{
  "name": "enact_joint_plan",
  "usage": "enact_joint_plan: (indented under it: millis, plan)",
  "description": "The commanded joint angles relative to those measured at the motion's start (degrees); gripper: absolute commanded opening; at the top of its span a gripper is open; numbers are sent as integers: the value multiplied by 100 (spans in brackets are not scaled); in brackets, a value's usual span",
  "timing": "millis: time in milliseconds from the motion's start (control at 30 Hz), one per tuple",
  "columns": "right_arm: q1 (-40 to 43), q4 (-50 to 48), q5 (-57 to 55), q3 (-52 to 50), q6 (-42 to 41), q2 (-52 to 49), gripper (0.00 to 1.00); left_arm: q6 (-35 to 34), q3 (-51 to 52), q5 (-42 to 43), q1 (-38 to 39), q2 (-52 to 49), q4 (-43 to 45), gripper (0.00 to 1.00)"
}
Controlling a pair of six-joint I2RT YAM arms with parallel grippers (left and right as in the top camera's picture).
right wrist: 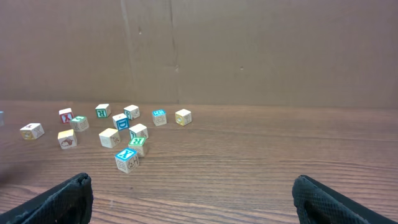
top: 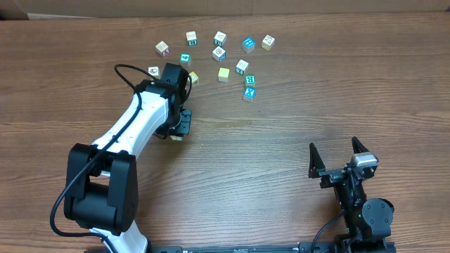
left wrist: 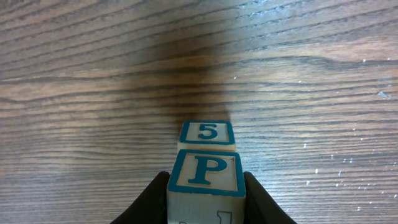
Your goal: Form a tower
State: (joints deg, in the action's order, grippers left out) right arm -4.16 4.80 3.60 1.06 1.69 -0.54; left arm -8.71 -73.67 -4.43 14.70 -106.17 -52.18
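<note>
My left jaws are closed on the P cube (left wrist: 206,177), with dark fingers (left wrist: 152,202) pressed against its two sides. Just beyond it lies the 5 cube (left wrist: 207,132); I cannot tell whether the two touch. This grip sits left of the middle of the bench (top: 302,133). A loose cube, teal face on top, stands well apart from my grip. It is toward the middle of the far edge, at the near side of the other loose cubes (top: 219,54). My right jaws stand wide open by the near edge, toward the right corner, holding and touching nothing.
</note>
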Motion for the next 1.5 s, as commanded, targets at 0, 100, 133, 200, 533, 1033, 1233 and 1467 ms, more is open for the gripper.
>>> enact_joint_plan:
  millis: [0,100,133,200,533,1033,1233,1467]
  plan:
    - [-37,-17,-57,-61,9,37,100,256,-140,131,50,170,22,26]
    - [-39,-17,-57,-61,9,37,100,321,-138,125,50,170,44,27]
    - [-37,-17,-57,-61,9,37,100,321,-140,122,50,170,48,27]
    - [-37,-17,-57,-59,9,37,100,319,-140,103,48,170,46,27]
    - [-37,-17,-57,-61,9,37,100,184,-138,83,48,170,13,29]
    - [-37,-17,-57,-61,9,37,100,76,-138,-90,48,166,4,31]
    - [-37,-17,-57,-61,9,37,100,74,-138,-79,48,166,20,32]
    - [-37,-17,-57,-61,9,37,100,7,-138,-48,48,166,17,29]
